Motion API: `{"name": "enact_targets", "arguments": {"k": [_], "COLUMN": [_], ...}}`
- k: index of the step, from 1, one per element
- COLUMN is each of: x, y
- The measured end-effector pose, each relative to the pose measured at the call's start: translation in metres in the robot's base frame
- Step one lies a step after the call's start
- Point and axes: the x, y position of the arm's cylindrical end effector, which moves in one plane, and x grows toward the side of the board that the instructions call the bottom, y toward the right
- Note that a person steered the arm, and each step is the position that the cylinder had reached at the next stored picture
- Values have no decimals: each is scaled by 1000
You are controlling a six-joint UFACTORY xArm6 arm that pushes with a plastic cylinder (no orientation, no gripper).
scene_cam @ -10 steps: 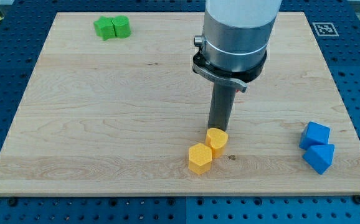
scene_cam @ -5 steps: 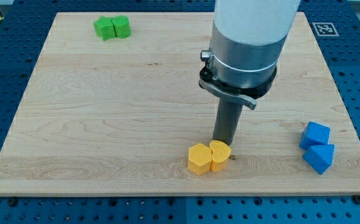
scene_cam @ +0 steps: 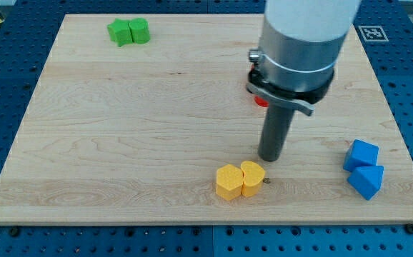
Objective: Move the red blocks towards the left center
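Observation:
A small sliver of a red block shows behind the arm's grey body, right of the board's centre; its shape is hidden. My tip rests on the board just above and to the right of the yellow heart-shaped block, apart from it. A yellow hexagonal block touches the heart's left side. The red block lies well above my tip, behind the rod.
Two green blocks sit together at the view's top left. Two blue blocks sit at the view's right near the bottom. The wooden board lies on a blue perforated table.
The tip pushed the yellow heart down against the yellow hexagon, then moved right and slightly up away from it. The arm body shifted right, uncovering a bit of red block.

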Motion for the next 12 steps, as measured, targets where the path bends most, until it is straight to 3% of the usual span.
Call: {"name": "enact_targets", "arguments": {"k": [3,6,7,8,12], "x": [0,-88,-120,-127,-118], "y": [54,85,83,43,-6]}}
